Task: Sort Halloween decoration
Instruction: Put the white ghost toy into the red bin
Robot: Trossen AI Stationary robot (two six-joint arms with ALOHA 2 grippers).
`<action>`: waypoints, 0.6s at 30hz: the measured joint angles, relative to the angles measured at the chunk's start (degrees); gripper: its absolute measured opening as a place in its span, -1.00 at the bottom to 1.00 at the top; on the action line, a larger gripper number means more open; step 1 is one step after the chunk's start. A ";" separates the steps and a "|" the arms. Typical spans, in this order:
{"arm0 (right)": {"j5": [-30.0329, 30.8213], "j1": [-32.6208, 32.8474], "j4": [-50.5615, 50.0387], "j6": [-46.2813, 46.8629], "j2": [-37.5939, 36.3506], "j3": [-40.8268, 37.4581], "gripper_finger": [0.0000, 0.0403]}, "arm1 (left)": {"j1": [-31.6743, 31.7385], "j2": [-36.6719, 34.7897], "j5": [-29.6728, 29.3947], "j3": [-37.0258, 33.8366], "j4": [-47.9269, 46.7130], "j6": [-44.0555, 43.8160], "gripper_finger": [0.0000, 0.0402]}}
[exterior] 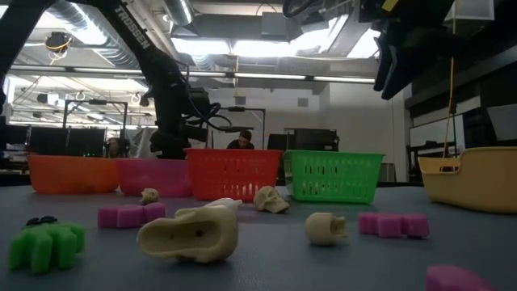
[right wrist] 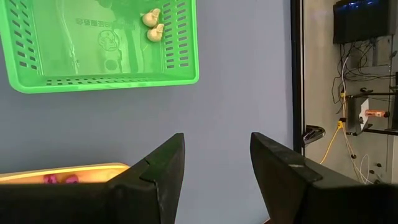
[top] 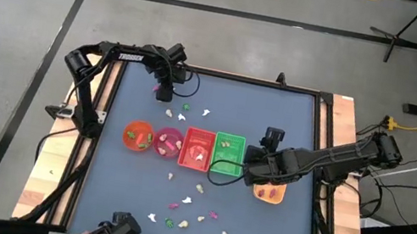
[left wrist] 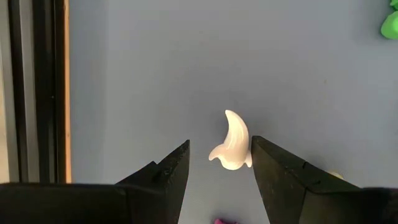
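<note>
My left gripper point(left wrist: 217, 165) hangs open over the table's far left part point(top: 163, 94). A small white curved trinket point(left wrist: 231, 144) lies on the mat between its fingers, close beside one of them. More tiny pink, green, white and cream trinkets point(top: 183, 113) lie near it. Others point(top: 191, 215) lie toward the near edge, and the low view shows them large point(exterior: 190, 233). My right gripper point(right wrist: 217, 162) is open above the mat point(top: 272, 138), between the green tray point(right wrist: 102, 43) and the yellow tray point(right wrist: 74, 171). It holds nothing.
An orange bowl point(top: 137, 135), a pink bowl point(top: 168, 141), a red tray point(top: 197, 149) and the green tray point(top: 227, 155) stand in a row across the middle. The yellow tray point(top: 268, 193) sits to their right. Two cream skulls point(right wrist: 151, 25) lie in the green tray. The table frame point(left wrist: 37, 93) runs close to my left gripper.
</note>
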 joint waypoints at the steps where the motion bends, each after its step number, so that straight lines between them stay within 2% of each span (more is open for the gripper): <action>1: 0.00 0.00 0.00 0.00 0.00 -0.02 -0.10 | 0.00 0.00 0.00 0.00 0.00 0.00 -0.22; 18: 0.00 0.00 0.00 -0.02 0.00 -0.02 -0.10 | -0.02 1.88 0.52 0.19 0.03 0.04 -0.22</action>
